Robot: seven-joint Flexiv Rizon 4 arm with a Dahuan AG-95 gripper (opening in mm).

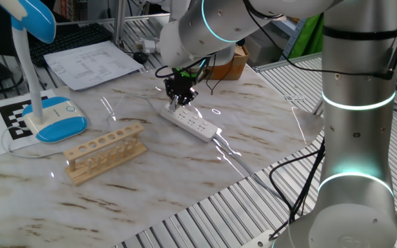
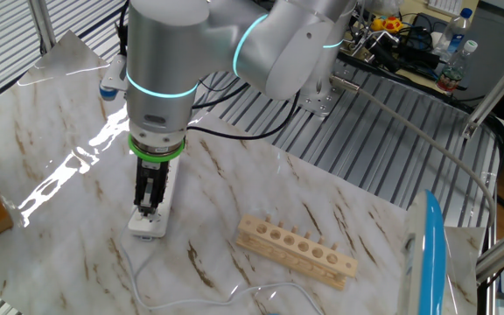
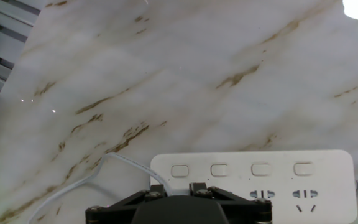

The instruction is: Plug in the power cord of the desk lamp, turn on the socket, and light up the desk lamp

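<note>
I describe the scene from left to right as one fixed view shows it. The desk lamp point(image 1: 47, 110) stands at about nine o'clock on the marble tabletop point(image 1: 185, 172), unlit as far as I can tell, its blue head raised above its oval base. Just at five o'clock of that base lies a wooden rack point(image 1: 105, 151) with a row of holes. Further right, near the middle, the socket point(image 1: 191, 124) lies slanted, and my pincer point(image 1: 178, 100) points down onto its eleven o'clock end. My fingers sit narrow, and I judge they are closed on the plug of the power cord point(image 3: 82, 183), though my own hand hides the plug. In the hand view that thin white wire trails away toward eight o'clock beside the row of switches.

The risks I judge from here: if the prongs sit askew, pressing could push the strip sideways across the smooth marble. A tight wire could tug at the lamp. When I let go, a half-seated plug might tip out.
</note>
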